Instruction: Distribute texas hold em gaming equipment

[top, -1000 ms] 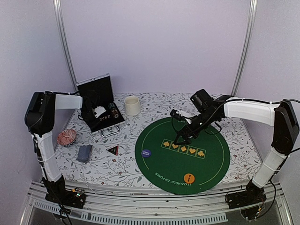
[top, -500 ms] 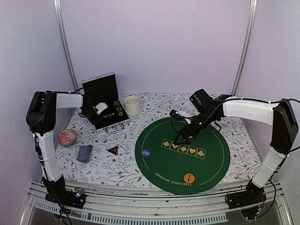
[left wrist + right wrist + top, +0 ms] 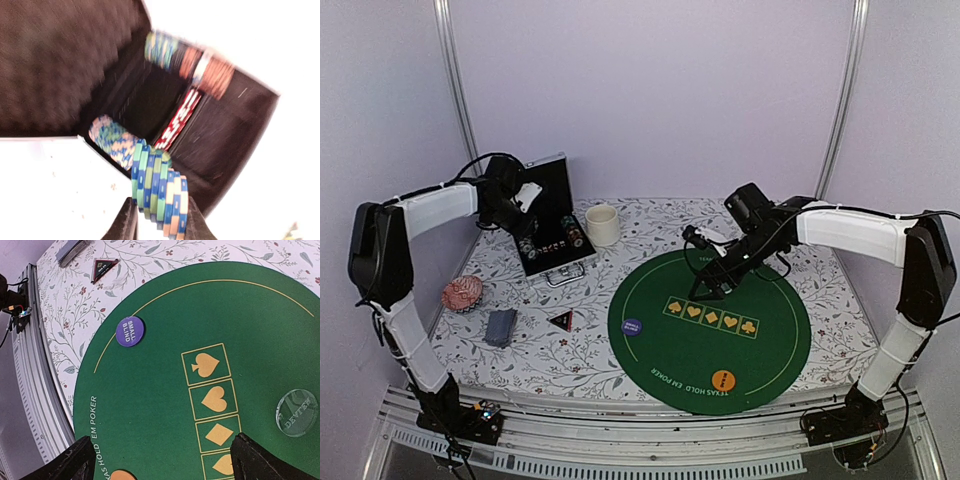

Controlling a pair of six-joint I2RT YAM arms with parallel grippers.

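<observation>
Since a second ago the left gripper (image 3: pixel 526 197) has lifted out of the silver-edged case (image 3: pixel 558 250) at upper left. From above: one purple disc (image 3: pixel 632 326) and one orange disc (image 3: pixel 723 380) on the green mat (image 3: pixel 770 340), with one triangular token (image 3: pixel 560 320), one card deck (image 3: pixel 501 326) and one round red-and-white bowl-like thing (image 3: pixel 462 293) left of it. Left wrist: the fingers (image 3: pixel 126 225) clamp one blue-green chip stack (image 3: pixel 157 187) over the case's rim. Right wrist: the right gripper (image 3: pixel 162 440) gapes wide, empty, over bare mat, with one clear dealer button (image 3: pixel 296 412) at the right edge.
</observation>
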